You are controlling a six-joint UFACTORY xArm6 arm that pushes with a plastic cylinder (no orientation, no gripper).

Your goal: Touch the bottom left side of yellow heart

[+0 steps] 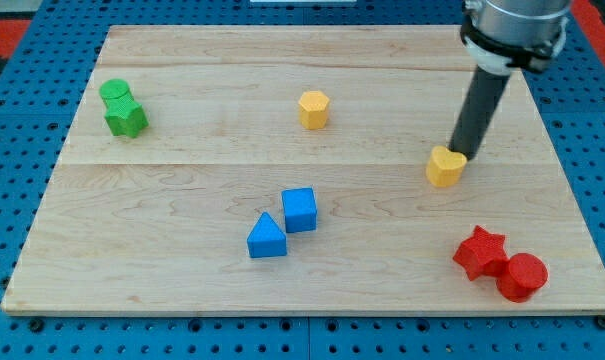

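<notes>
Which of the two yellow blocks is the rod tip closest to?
The yellow heart at the view's right: my tip sits against its upper right edge. The yellow hexagon block stands far off, toward the view's top centre.

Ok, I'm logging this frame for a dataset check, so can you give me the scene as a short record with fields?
surface: pale wooden board on blue pegboard
my tip: at the upper right edge of the yellow heart block, touching or nearly so
target side: heart's bottom left, not yet reached
yellow hexagonal block: toward the view's top, centre
blue cube and blue triangular block: close together, centre bottom
green blocks: two, the view's left, shapes unclear
red star block and red cylinder: bottom right, touching
</notes>
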